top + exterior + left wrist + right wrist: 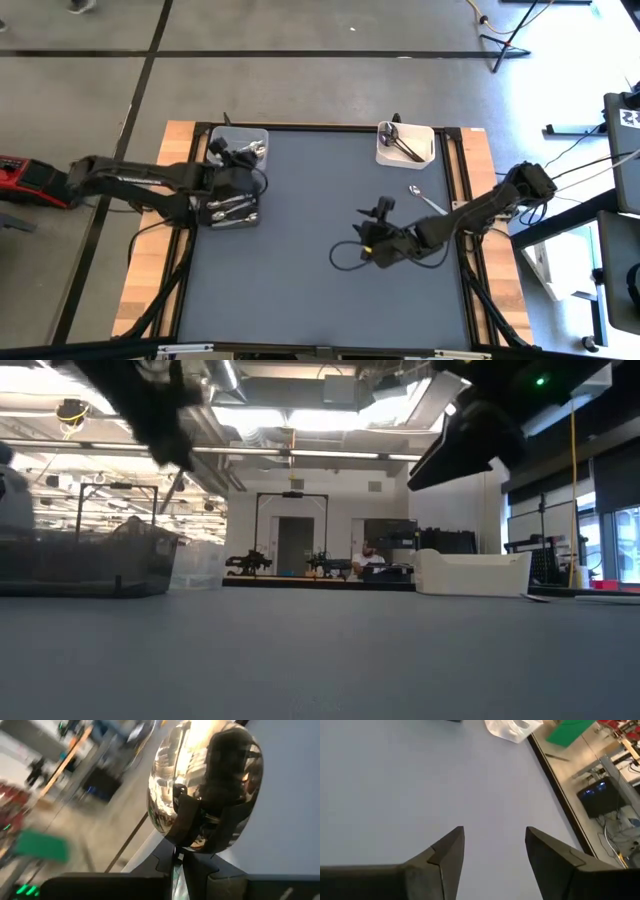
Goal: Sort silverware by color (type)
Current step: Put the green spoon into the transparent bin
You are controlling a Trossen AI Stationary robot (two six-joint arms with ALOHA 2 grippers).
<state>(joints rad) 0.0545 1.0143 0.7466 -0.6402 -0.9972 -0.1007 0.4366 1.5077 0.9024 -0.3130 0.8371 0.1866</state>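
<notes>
While a shiny spoon (205, 785) is pinched by its neck between the closed fingers of the left gripper (232, 190), a carry-and-drop step is judged to be in hand. In the high view that gripper is seen at about eleven o'clock on the table, over the clear bin just beyond the grey tray (232, 212) holding several silver utensils. The right gripper (494, 851) is held with its fingers half open and nothing between them, over bare mat near four o'clock. One loose spoon (424, 199) lies at three o'clock, below the white bin (404, 144) at one o'clock, in which dark utensils (400, 142) are laid.

Next, the held spoon would need to be lowered into a container of like pieces and released; which one is intended cannot be told.

The spoon's handle is cut off in the left wrist view. In the high view the held spoon is lost among the arm and bin, and the tray's contents cannot be counted. The low view shows both arms only as dark shapes overhead.
</notes>
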